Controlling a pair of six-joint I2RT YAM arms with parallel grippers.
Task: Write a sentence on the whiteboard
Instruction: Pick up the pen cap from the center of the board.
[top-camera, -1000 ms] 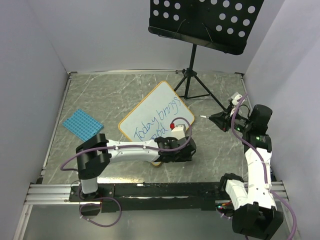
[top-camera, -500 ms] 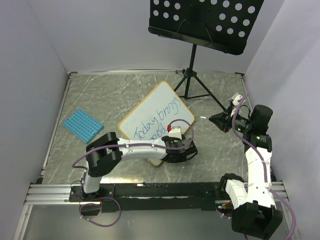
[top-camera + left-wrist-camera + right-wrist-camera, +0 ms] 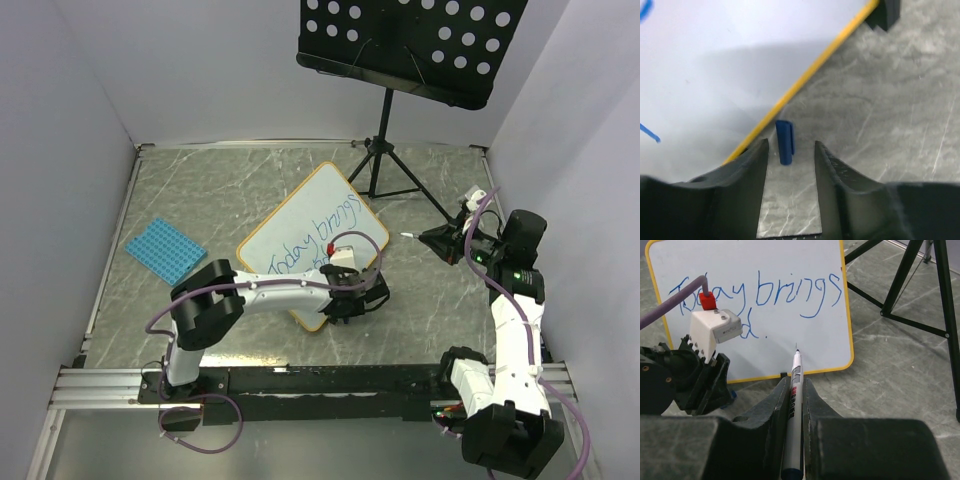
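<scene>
Since a second ago the left arm has folded in closer to the board, its wrist has crept up onto the near corner, and its fingers have drawn closer together; the right arm has not shifted. The left pincer is apart, straddling a small blue cap that lies on the bench just beside the yellow frame, with a gap showing on either side of it. The right pincer is clamped on the marker, tip bare and pointing at the whiteboard from off its right edge. The board stands propped up and askew in mid-bench, and the sentence on it reads "Today brings" with a second line partly hidden. The risk lies in the cap sitting so tight to the frame: the left-hand finger already overlaps the board's edge, so closing could pinch the frame too, dragging the board, or squeeze the cap out sideways.
</scene>
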